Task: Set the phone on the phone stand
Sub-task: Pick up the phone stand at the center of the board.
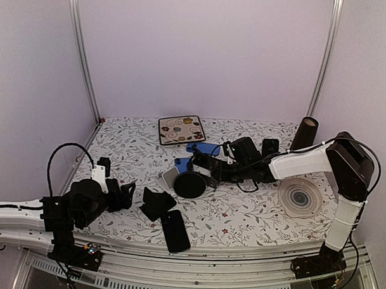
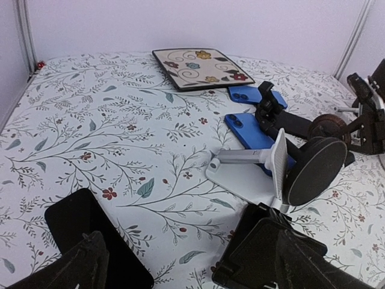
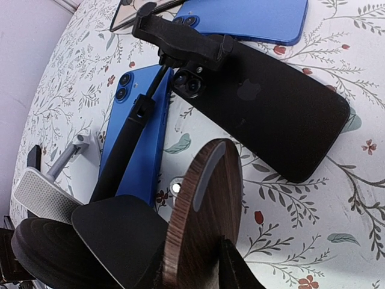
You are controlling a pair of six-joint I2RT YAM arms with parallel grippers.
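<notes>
Worktop: white cloth with a leaf-and-flower print. Pale walls on three sides, aluminium posts in the back corners.

Left hand is raised at the near left with its fingers wide apart, gripping nothing.

Right hand is at centre, clamped on an upright round wood-grain disc.

The top view shows:
- slim black phone at the near edge
- black wedge stand just beside it
- square floral plate at the back
- round white swirl dish at the right

The right wrist view shows:
- face-down black phone flat on the cloth, just beside the disc
- black clamp on a rod at that phone's camera end
- two blue phones, one either side of the clamp

The left wrist view shows the white folding stand beside a black stand's round base most clearly.
</notes>
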